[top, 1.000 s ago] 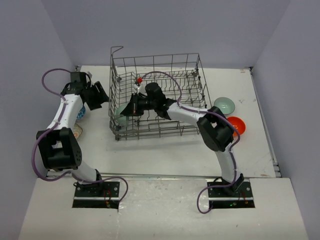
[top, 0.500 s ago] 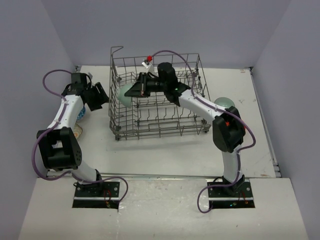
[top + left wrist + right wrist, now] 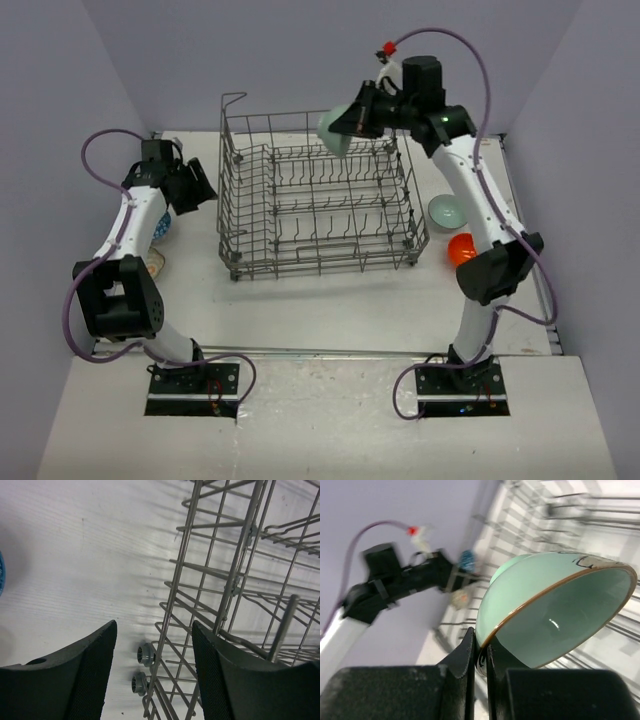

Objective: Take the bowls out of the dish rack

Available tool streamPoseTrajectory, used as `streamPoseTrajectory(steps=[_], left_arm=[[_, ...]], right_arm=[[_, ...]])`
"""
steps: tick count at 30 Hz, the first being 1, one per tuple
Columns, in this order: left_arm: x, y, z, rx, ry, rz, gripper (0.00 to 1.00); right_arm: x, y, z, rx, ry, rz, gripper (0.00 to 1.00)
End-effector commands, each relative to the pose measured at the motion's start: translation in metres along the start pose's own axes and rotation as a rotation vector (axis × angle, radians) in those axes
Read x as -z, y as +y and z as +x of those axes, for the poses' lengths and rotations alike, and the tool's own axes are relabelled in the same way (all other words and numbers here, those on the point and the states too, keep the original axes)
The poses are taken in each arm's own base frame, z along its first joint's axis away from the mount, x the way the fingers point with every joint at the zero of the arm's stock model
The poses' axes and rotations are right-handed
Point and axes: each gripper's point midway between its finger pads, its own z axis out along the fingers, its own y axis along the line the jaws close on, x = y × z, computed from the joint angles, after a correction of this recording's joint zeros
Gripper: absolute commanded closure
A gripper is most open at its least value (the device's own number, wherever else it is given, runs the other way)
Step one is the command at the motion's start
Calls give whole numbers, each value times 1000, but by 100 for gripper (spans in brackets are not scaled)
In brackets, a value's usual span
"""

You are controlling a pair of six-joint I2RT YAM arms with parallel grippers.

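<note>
Fingers of the right gripper (image 3: pixel 480 649) pinch the mint-green bowl (image 3: pixel 540 605) by its rim, above the far side of the dish rack (image 3: pixel 320 212). Beside its left wall the left gripper (image 3: pixel 154 630) gapes wide, holding nothing.

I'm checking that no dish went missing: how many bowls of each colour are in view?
Mint: 2, the held mint bowl and the mint bowl on the table
Orange bowl: 1
Blue bowl: 1
White patterned bowl: 1
Total: 5
</note>
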Motion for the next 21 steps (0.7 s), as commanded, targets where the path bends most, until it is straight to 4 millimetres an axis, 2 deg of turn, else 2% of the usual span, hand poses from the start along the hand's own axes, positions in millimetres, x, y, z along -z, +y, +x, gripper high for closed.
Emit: streamPoseTrajectory(steps=[1,2,3,6,7,9,10,11,13,14,16,17,20,21], left_arm=[[29,-11,-45,-56,-158,-9,37],[31,-12,-49,-55,-167,-12,37],[33,-11,-51,-50,-174,-24,37],[33,-13,-53,-44,-179,-15,37],[33,-14,-52,-38,-176,-12,36],[30,-14,-49,-30,-161,-6,37],[29,-14,-47,-30,-156,-2,37],[29,-14,-46,-30,-153,-1,37],[29,-13,-44,-36,-148,-2,37],[29,-12,-43,-36,-145,-7,37],[30,-10,-42,-44,-144,-14,37],[31,-10,-42,-44,-145,-16,37],[31,-10,-41,-41,-143,-15,37],[31,-11,-41,-40,-143,-11,37]], right_arm=[[90,-36,-6,79,-76,309,100],[106,-50,-9,84,-104,377,100],[130,-72,-4,84,-138,524,100],[178,-120,1,34,-215,775,100],[194,-136,17,8,-214,843,100],[225,-163,25,-54,-260,970,100],[234,-183,40,-90,-244,1036,100],[253,-192,43,-126,-277,1087,100],[268,-217,62,-178,-257,1171,100],[285,-232,64,-221,-273,1223,100],[296,-252,82,-268,-239,1278,100],[310,-262,86,-299,-250,1329,100],[330,-284,109,-360,-224,1429,100],[332,-288,116,-376,-208,1436,100]])
